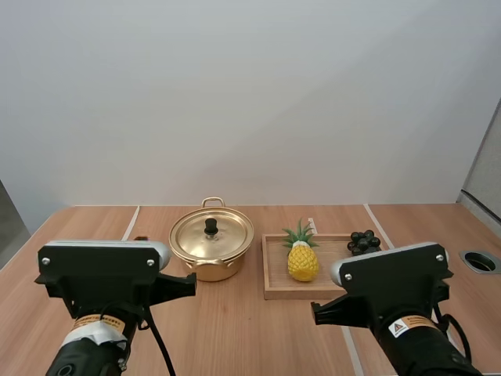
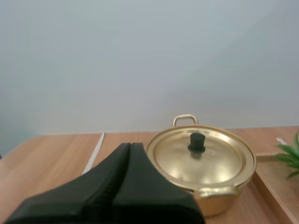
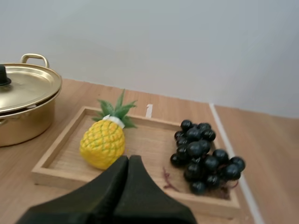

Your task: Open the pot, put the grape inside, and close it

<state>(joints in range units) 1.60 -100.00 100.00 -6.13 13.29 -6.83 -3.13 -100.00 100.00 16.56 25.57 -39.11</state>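
- Grapes (image 3: 203,156) lie in the tray (image 3: 60,178), at the end away from the pot (image 1: 205,268), near a pineapple (image 3: 103,142) but not touching it.
- The bunch looks light, soft and lumpy. A gentle pinch from above across its middle seems safest, so no berries pop off.
- The pot stands on the desk (image 1: 250,337) just beside the tray, with its lid (image 2: 219,161) on and its contents hidden. The black knob (image 2: 196,141) is the place to grip, as the metal is probably slippery.
- Left tool (image 2: 130,146) and right tool (image 3: 128,159) each have their fingers pressed together, holding nothing.
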